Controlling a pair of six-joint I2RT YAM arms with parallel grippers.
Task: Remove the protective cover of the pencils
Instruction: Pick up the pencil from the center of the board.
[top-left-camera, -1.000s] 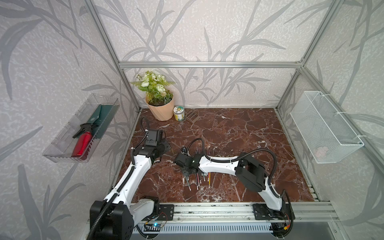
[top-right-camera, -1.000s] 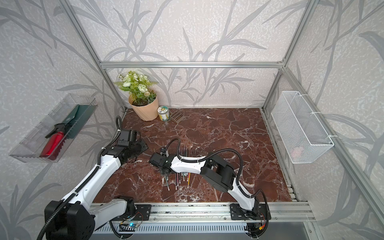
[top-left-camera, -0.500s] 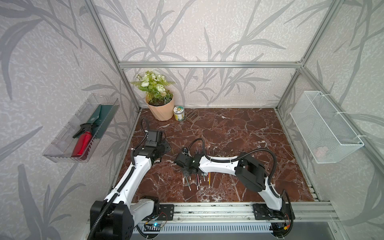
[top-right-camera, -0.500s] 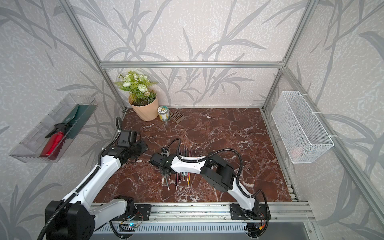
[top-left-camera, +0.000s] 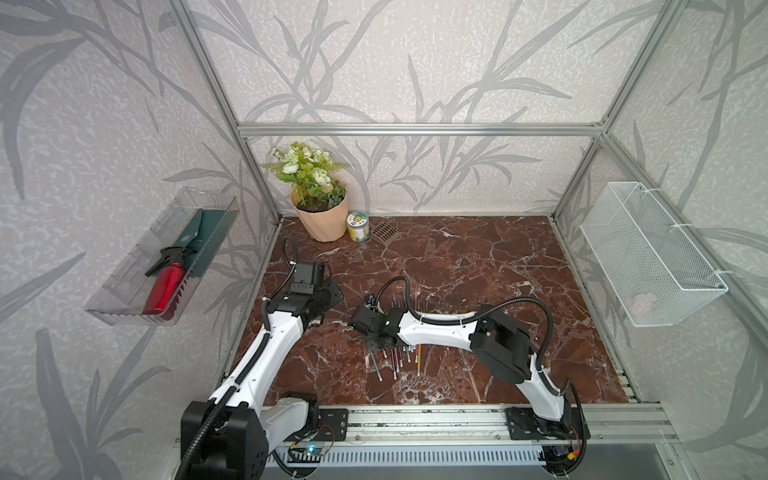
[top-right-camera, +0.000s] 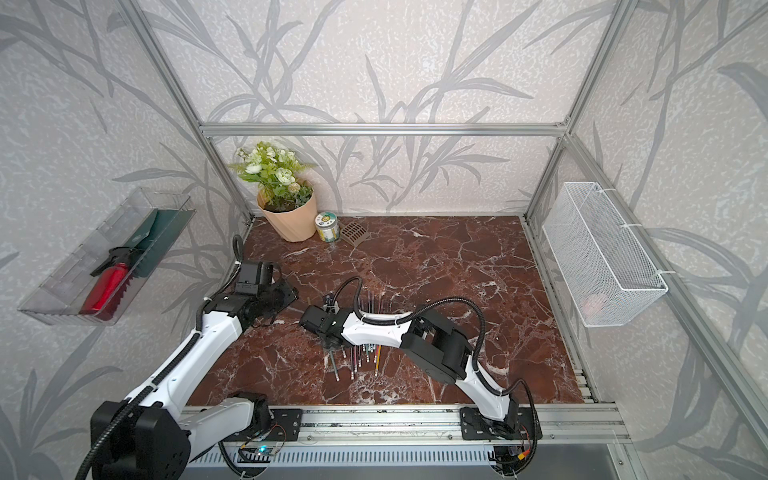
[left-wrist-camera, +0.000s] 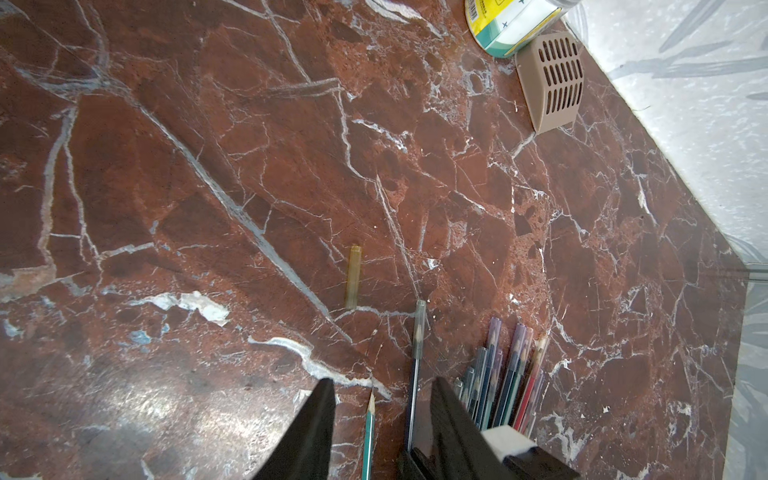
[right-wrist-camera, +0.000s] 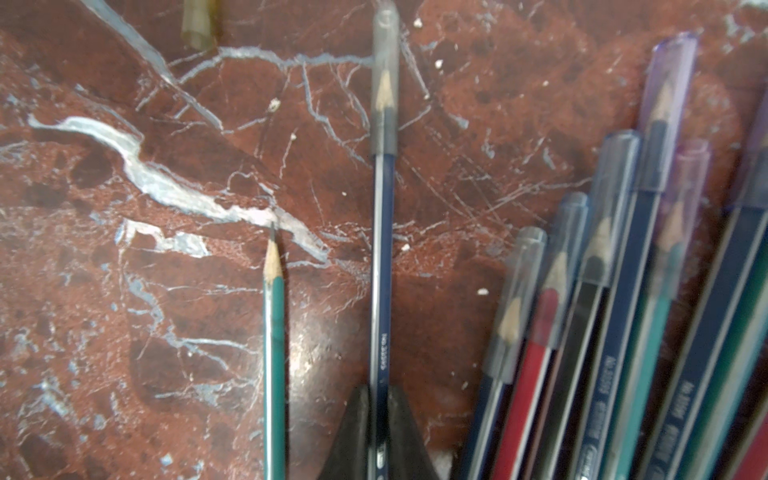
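A: Noting right gripper (right-wrist-camera: 378, 392) pinched tight on the dark blue pencil (right-wrist-camera: 382, 249), lying on the marble table (left-wrist-camera: 208, 166), clear cover (right-wrist-camera: 385, 83) capping its tip.

B: Logging left gripper (left-wrist-camera: 382, 381) spread and empty, pointed toward that tip. Also logging the other pencils (right-wrist-camera: 602, 311) fanned just beside, capped; a green pencil (right-wrist-camera: 274, 332) bare; an amber cover (left-wrist-camera: 353, 276) loose nearby.

A: Any hazards?

B: Could close on the bare green point instead, lying so near. Might drag the shaft through the pinch if pulling askew, or snap the lead by bending. May scatter the fan too.

High stereo overviews, wrist closeups sharing pencils (right-wrist-camera: 615, 291)
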